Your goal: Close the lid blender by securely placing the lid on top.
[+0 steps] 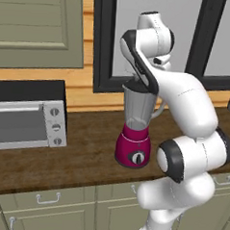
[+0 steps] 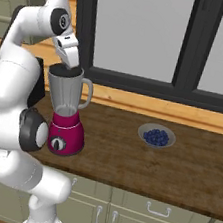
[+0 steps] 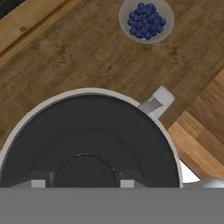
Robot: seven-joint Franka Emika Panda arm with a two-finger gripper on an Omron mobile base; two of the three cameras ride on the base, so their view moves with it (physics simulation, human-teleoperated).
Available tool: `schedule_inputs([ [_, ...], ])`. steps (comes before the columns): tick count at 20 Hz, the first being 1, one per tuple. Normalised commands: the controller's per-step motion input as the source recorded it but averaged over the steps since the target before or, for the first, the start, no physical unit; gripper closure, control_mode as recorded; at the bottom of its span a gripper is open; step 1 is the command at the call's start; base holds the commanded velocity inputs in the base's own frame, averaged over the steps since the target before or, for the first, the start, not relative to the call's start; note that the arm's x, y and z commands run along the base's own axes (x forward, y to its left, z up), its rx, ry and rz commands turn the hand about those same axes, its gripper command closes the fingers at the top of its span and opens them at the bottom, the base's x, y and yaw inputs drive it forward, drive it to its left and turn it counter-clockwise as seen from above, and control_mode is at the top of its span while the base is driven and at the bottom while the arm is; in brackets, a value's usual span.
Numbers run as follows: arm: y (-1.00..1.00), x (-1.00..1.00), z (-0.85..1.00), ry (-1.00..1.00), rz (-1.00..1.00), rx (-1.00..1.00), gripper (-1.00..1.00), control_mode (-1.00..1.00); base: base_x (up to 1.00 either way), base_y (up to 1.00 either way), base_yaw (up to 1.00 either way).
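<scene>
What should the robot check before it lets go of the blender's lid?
1. Lid over the jar mouth: ok, the dark lid sits inside the jar's pale rim in the hand view.
2. Pincer on the lid: ok, its fingers stand apart at the top of the blender.
3. Lid pressed fully down and sealed: cannot tell, the hand hides the seam in both base views.
4. Blender upright on the counter: ok, its magenta base stands flat.
5. Bowl of blueberries out of the way: ok, it sits apart from the blender, farther along the counter.
6. Toaster oven clear of the arm: ok, it stands apart on the other side.
</scene>
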Motion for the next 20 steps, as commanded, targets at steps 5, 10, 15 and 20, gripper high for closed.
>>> schedule_inputs([
  [5, -0.22, -0.04, -0.71, -0.06, 0.0, 0.0, -1.0, -1.0, 0.0, 0.0, 0.0],
  [10, -0.25, -0.02, -0.42, -0.01, 0.0, 0.0, -1.0, -1.0, 0.0, 0.0, 0.0],
  [15, -0.29, -0.29, -0.11, -0.02, 0.0, 0.01, -1.0, -1.0, 0.0, 0.0, 0.0],
  [20, -0.28, -0.5, -0.01, 0.0, 0.0, 0.0, -1.0, -1.0, 0.0, 0.0, 0.0],
])
